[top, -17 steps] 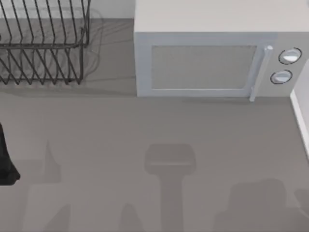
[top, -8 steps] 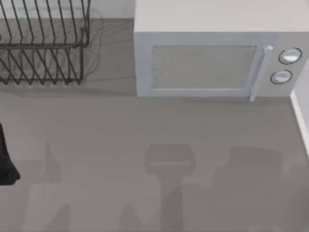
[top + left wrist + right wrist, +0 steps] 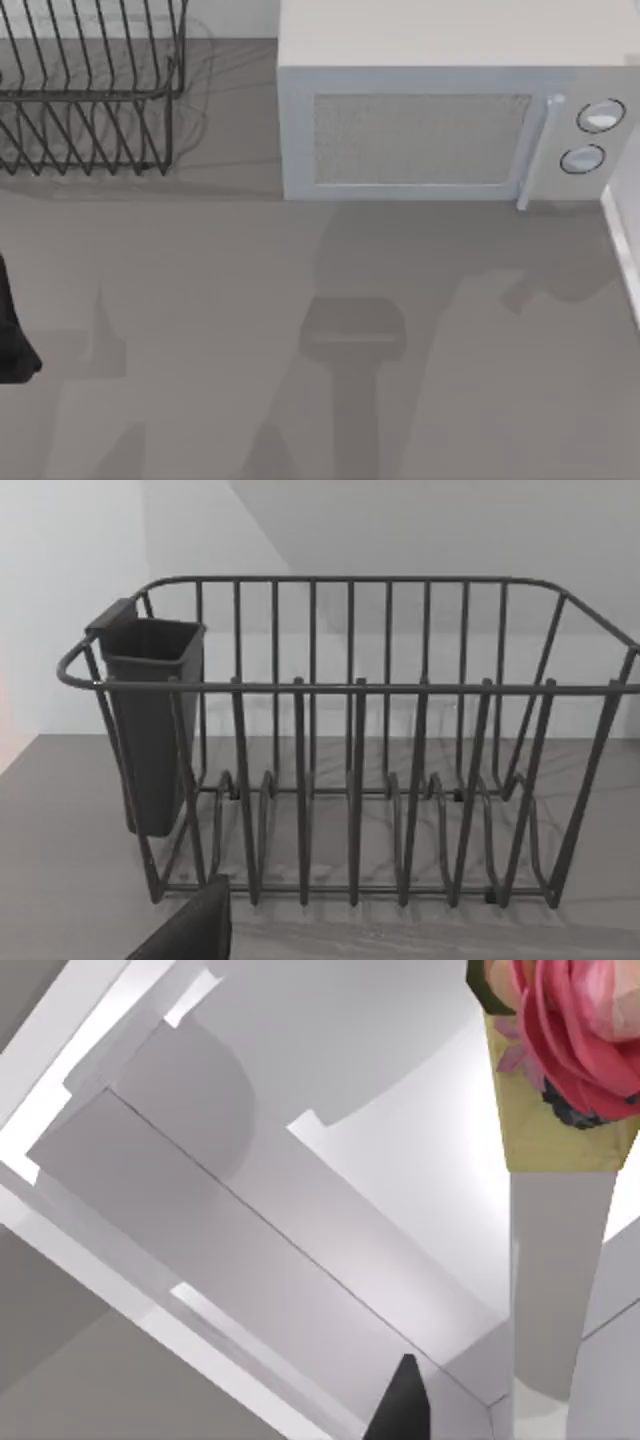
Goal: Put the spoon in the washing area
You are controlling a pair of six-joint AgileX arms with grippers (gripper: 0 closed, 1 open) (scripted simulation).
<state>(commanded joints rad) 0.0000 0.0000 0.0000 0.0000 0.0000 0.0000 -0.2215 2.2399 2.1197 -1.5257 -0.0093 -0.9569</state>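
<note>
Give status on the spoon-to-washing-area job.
Nothing looks done: the dish rack and its dark utensil cup hold nothing. No spoon lies on the counter by the microwave. The left arm sits at the table's left edge. Finding, grasping and placing remain.

A wire dish rack (image 3: 90, 90) stands at the back left of my worktop (image 3: 220, 300), a dark cutlery cup (image 3: 150, 720) hung on one end. Beside it sits a closed microwave (image 3: 440, 110). A pink flower (image 3: 570, 1030) stands in a yellow pot.
</note>
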